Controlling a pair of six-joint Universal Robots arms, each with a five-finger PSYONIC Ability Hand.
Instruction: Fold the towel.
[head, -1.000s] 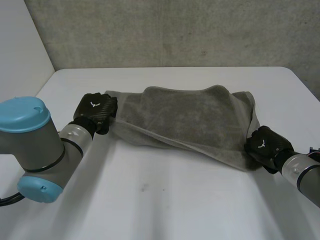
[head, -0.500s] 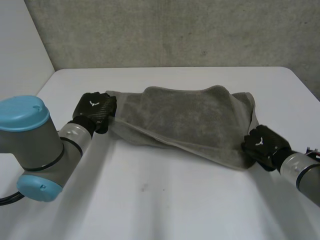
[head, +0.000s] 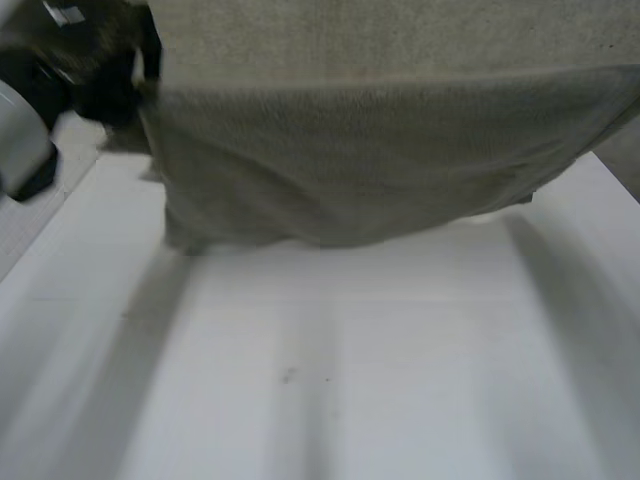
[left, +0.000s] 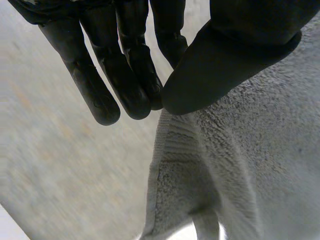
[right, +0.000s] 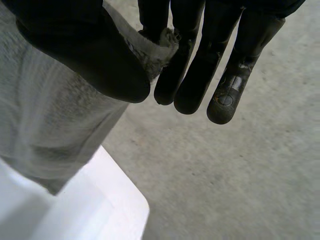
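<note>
The grey towel (head: 380, 150) hangs spread out in the air in the head view, its lower edge low over the far part of the white table (head: 350, 380). My left hand (head: 105, 75) holds it up at one upper corner. In the left wrist view that left hand (left: 125, 75) pinches the towel (left: 250, 175) between thumb and straight fingers. In the right wrist view my right hand (right: 200, 65) pinches the other upper corner of the towel (right: 55, 130) between thumb and fingers, with a bit of cloth poking out between them.
The near half of the table lies bare below the hanging cloth. A rounded table corner (right: 90, 210) and grey wall (right: 240, 175) show under my right hand. My left arm (head: 20, 130) is raised beside the towel.
The towel lay bunched on the table with a hand at each end. Both hands have since risen, lifting it so it hangs spread. The right hand has closed on its corner.
</note>
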